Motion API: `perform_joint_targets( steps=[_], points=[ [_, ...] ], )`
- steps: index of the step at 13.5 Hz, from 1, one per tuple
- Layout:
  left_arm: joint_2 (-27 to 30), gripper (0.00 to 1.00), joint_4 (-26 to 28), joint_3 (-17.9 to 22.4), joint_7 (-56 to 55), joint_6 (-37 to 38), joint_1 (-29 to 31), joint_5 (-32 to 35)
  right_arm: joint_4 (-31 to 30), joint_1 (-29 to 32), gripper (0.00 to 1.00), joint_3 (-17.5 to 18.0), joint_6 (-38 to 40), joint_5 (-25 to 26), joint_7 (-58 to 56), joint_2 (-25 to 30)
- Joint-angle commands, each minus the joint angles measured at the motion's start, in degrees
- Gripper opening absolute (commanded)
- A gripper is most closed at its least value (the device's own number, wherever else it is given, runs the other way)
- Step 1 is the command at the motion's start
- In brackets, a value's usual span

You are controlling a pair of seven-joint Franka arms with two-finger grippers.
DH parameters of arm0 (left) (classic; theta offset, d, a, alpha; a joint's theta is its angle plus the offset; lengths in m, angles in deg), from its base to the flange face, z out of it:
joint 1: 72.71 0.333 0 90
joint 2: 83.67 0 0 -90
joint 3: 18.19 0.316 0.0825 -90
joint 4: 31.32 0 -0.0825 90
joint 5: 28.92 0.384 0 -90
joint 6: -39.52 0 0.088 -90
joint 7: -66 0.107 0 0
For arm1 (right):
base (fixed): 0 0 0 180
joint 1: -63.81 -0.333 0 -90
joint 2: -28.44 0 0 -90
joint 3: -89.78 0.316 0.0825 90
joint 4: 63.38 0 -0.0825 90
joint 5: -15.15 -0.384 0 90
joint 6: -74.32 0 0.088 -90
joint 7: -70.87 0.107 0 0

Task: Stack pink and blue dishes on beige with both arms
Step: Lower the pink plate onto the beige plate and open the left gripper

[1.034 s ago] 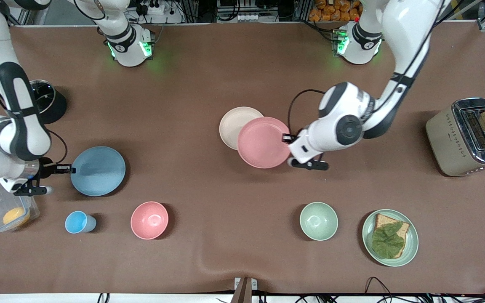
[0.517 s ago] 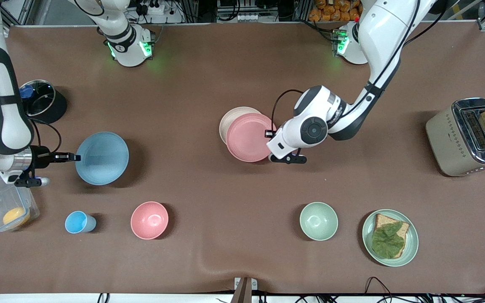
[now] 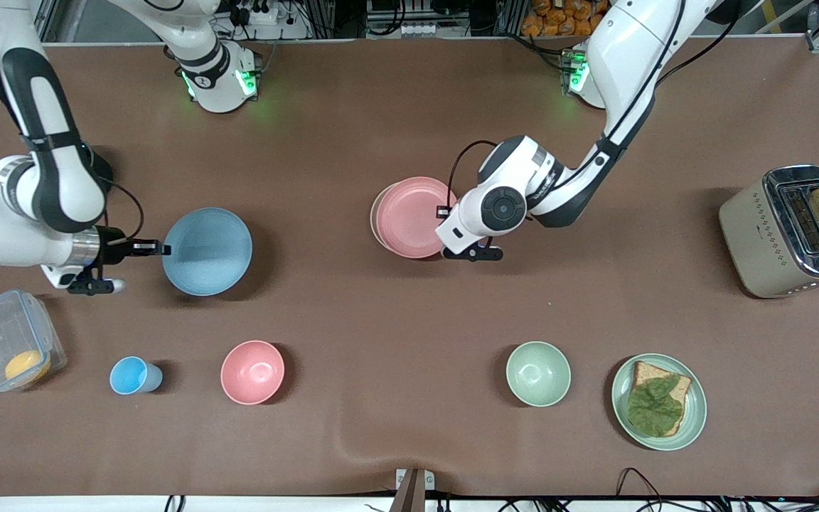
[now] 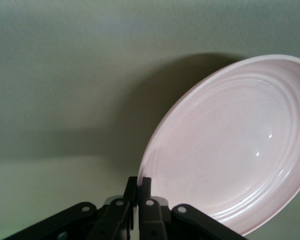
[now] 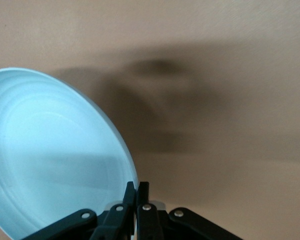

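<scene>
Okay, left gripper is pinched tight on the rim of the pink plate, fingers clamped with only the rim between them in my left wrist view. I've got that plate over the beige plate, almost fully covering it; only a thin cream crescent shows on the side toward the right arm's end of the table. From here I can't tell whether pink is touching beige or just above it.

Right gripper is likewise clamped on the rim of the blue plate, fingers closed on the edge. I see the plate tilted and up off the table, with its shadow on the brown surface beneath, well apart from the pink/beige pair, toward the right arm's end.

Around that: a clear container with something orange in it, a blue cup and a pink bowl sit nearer the front camera. A green bowl and a green plate with bread and a leaf sit toward the left arm's end, and a toaster with a slice in it stands at that end.
</scene>
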Motion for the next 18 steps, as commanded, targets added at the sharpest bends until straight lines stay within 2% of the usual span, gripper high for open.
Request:
perform_joint_targets(
  steps=[1, 9, 10, 11, 12, 15, 18],
  points=[
    [1.58, 0.0, 1.02, 0.37, -2.73, 0.13, -1.36, 1.22, -2.51, 0.01, 0.0, -0.23, -0.97, -1.38, 0.83, 2.46],
    [0.79, 0.0, 1.81, 0.37, -3.44, -3.3, -2.15, 1.14, -2.59, -0.78, 0.0, -0.23, -1.49, -2.79, 1.71, 2.02],
    [0.79, 0.13, 1.72, 0.37, -3.53, -3.3, -2.24, 1.14, -2.59, -0.78, 0.0, -0.23, -1.49, -2.79, 1.79, 2.02],
    [0.87, 0.76, 1.55, 0.37, -3.7, -3.3, -2.24, 1.14, -2.59, -0.78, 0.0, -0.23, -1.41, -2.79, 2.4, 2.1],
    [1.31, 1.0, 1.28, 0.37, -4.14, -3.13, -2.24, 1.14, -2.59, -0.78, 0.0, -0.23, -1.32, -2.79, 2.76, 2.19],
    [8.31, 1.0, 1.02, 0.63, -7.39, -0.77, 0.21, 1.22, -3.38, -1.21, 0.0, -0.15, -1.32, -3.92, 4.95, 2.45],
    [16.23, 1.0, -5.19, 0.55, -6.78, 11.06, 7.84, 4.89, -7.06, -8.4, 0.0, -0.23, -4.02, -5.51, 14.67, 5.61]
  ],
)
